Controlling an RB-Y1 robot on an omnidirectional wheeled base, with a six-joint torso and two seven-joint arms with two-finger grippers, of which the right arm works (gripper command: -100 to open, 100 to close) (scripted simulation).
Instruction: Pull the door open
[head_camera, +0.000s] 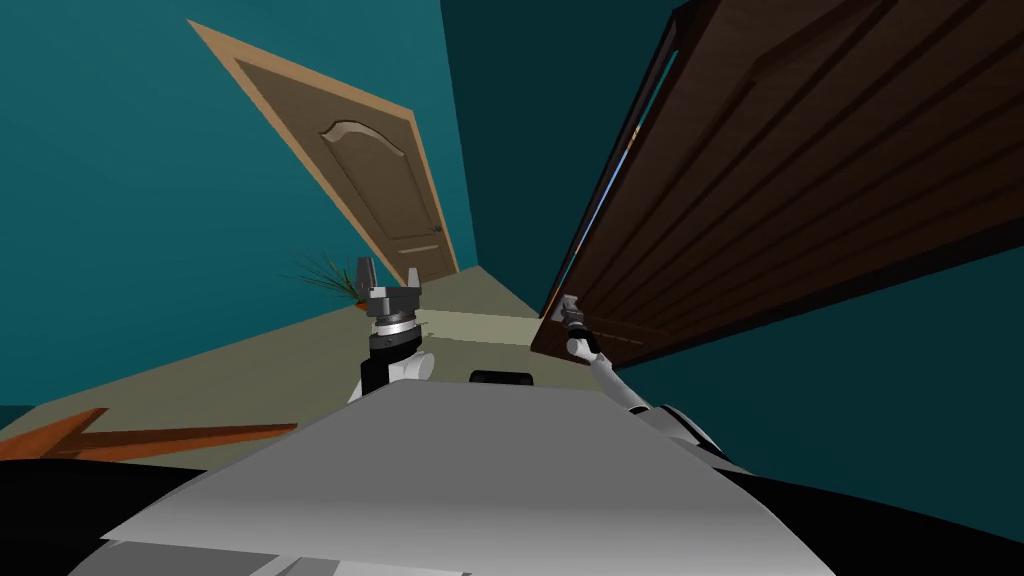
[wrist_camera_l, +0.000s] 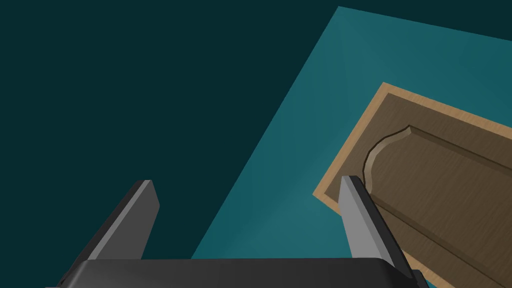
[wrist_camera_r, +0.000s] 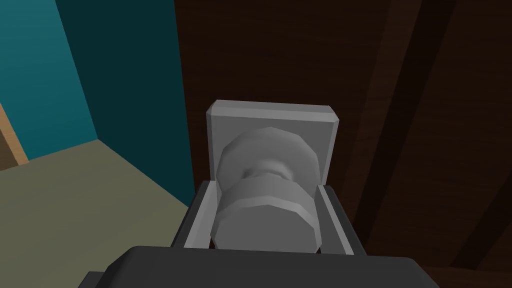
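Right gripper (wrist_camera_r: 266, 187): both fingers pressed flat against the sides of a grey round door knob (wrist_camera_r: 265, 220), one on each side, and the knob fills the gap between them. The grip is closed on it. The knob's front disc sits between the fingers, close to the gripper body. Its narrower neck runs on past the fingertips to a square grey backplate (wrist_camera_r: 272, 117). The backplate is mounted on the dark brown panelled door (wrist_camera_r: 360, 65), near that door's free edge. Beyond the edge, out past one finger: teal wall (wrist_camera_r: 135, 90) and olive floor (wrist_camera_r: 75, 210). How far the door stands from its frame: cannot tell. Left gripper (head_camera: 389, 270): held up in free air, well apart from the dark door and from the right gripper, fingers spread wide with nothing between them. Farther off past its fingertips are a small spiky plant (head_camera: 325, 272) on the floor, then a light brown door (head_camera: 385, 190) set in the teal wall.
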